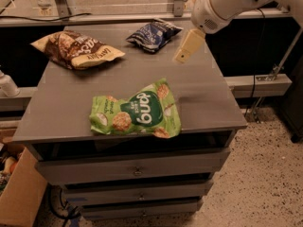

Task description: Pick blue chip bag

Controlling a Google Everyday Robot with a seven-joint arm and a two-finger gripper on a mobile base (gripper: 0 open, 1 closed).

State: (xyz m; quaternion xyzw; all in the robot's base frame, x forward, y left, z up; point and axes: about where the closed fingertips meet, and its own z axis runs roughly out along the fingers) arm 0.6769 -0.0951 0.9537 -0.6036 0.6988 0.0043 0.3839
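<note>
The blue chip bag (152, 33) is a small crinkled navy bag with white markings, lying at the back of the grey cabinet top (203, 91), right of centre. My gripper (184, 53) hangs from the white arm (220, 4) at the upper right. It hovers above the cabinet top, just right of and slightly in front of the blue bag, apart from it and holding nothing.
A green bag with round snack images (137, 111) lies near the cabinet's front edge. A yellow-and-brown bag (75, 49) lies at the back left. Drawers (137, 171) are below. A cardboard box (19, 197) stands on the floor at left, and a rail (258, 82) at right.
</note>
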